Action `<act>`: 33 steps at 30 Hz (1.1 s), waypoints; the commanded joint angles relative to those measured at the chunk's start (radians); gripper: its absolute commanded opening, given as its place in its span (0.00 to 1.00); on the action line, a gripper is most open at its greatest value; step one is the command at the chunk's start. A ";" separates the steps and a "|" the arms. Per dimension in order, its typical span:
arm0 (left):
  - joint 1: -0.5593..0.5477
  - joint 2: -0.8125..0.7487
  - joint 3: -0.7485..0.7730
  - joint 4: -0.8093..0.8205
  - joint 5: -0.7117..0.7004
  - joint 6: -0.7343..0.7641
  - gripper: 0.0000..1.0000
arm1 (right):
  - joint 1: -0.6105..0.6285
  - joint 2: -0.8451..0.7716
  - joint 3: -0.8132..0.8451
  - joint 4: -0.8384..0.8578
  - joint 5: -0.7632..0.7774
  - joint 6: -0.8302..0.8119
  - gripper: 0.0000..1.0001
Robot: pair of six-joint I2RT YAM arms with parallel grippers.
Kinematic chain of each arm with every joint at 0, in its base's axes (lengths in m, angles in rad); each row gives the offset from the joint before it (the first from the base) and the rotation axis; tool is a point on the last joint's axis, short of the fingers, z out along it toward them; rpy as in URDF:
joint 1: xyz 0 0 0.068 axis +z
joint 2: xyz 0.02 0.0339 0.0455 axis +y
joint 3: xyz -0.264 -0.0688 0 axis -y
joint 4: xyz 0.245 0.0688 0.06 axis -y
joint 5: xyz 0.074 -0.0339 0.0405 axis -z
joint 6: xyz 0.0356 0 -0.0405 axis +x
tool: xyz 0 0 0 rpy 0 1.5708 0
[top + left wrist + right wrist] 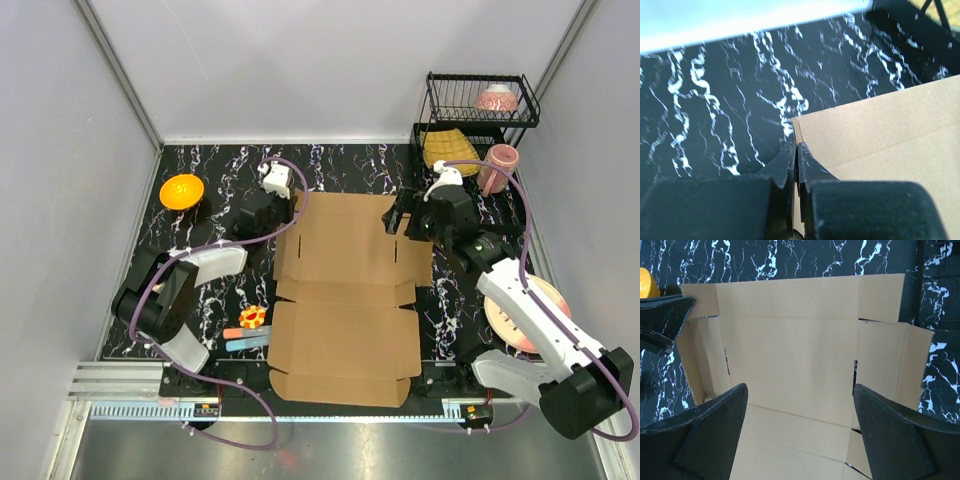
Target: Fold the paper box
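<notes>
We note the paper box (345, 290) flat on the bench (330, 165), left hand (796, 147) pressed together at its far-left corner, right hand (799, 390) spread wide above its far-right flap.

Corner of the paper box (880, 135) pinched in the left tool (796, 150).

We see the paper box (345, 300) as a plain brown, unprinted die-cut cardboard sheet lying opened out and nearly flat in the middle of the black marbled tabletop (215, 165), its creased panels, side flaps and notched tabs unfolded.
</notes>
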 commanded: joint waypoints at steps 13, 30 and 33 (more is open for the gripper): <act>-0.124 -0.014 -0.280 0.837 -0.130 0.165 0.05 | 0.001 0.217 0.278 0.039 -0.185 -0.305 0.93; -0.161 -0.039 -0.320 0.833 -0.105 0.269 0.04 | 0.003 0.502 0.425 0.197 -0.572 -0.846 0.92; -0.169 -0.039 -0.328 0.829 -0.113 0.280 0.04 | 0.003 0.586 0.491 0.163 -0.613 -0.882 0.92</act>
